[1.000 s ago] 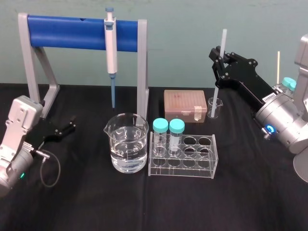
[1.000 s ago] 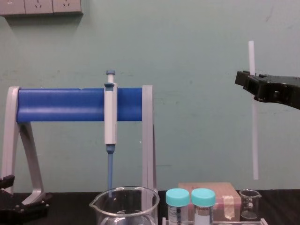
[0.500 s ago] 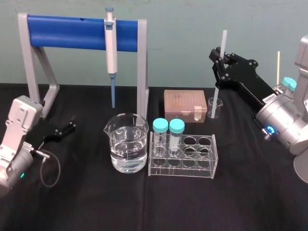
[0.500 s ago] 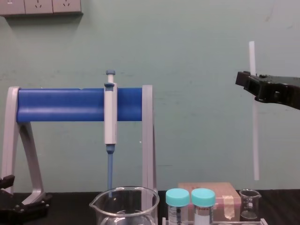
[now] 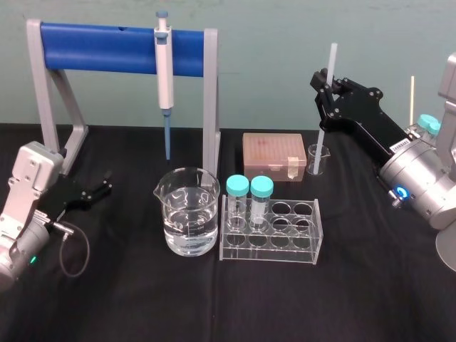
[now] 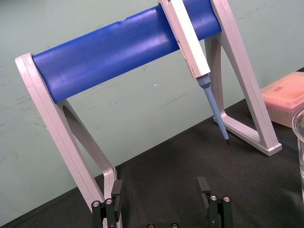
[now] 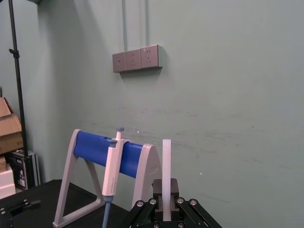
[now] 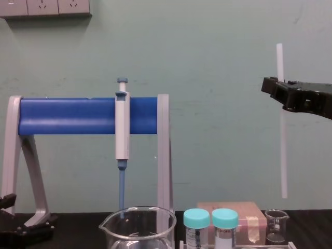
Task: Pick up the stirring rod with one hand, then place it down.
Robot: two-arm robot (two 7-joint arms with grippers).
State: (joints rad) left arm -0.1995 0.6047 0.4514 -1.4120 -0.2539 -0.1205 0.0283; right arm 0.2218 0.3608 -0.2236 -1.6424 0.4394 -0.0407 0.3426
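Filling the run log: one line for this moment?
right pincer: shut on thin white translucent stirring rod, upright, in air | left pincer: open, parked low

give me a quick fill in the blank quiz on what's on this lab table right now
1. The right gripper holds the ____ upright in the air.
2. The pipette hangs from the stand's ____ bar.
3. The clear rack holds ____ teal-capped tubes.
4. The left gripper, parked low on the left, has its jaws ____.

Missing words: stirring rod; blue; two; open.
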